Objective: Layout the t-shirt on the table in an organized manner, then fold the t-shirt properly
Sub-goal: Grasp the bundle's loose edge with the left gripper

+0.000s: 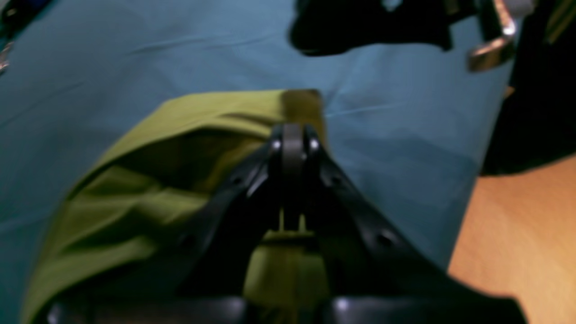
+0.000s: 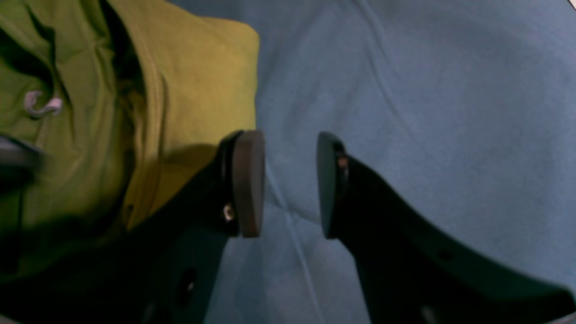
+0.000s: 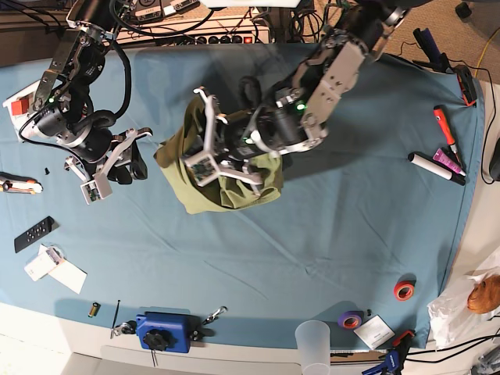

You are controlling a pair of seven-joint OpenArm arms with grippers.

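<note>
At the left of the base view, the right gripper (image 3: 134,160) hangs over bare counter (image 3: 328,226), just beside the shirt's leftmost edge but apart from it. Its jaws are spread, with nothing between them; in the right wrist view the two flat, rounded pads (image 2: 248,182) frame only smooth teal-blue cloth crossed by shallow creases. The t-shirt (image 2: 193,85) fills the upper left of that view, soft olive-green cotton with a stitched hem seam and a small pale loop of thread or label among deep folds.

In the middle of the base view the t-shirt (image 3: 223,183) sits bunched in a rumpled, roughly triangular heap on the counter, partly lifted and draped under the left arm. The left gripper (image 3: 209,152) is over the heap. In the left wrist view its black jaws are pressed together at the tips (image 1: 293,144), pinching a fold of the t-shirt (image 1: 148,193), which falls away toward the lower left in slack, shadowed pleats. The picture is blurred, so finer weave cannot be told.

At the right of the base view, well apart from the shirt, lie some markers (image 3: 442,152), an orange tape roll (image 3: 404,291) and a purple tape roll (image 3: 351,319). A clear plastic cup (image 3: 313,344) stands at the pale bottom rim, and a blue clamp block (image 3: 164,331) sits left of it.
</note>
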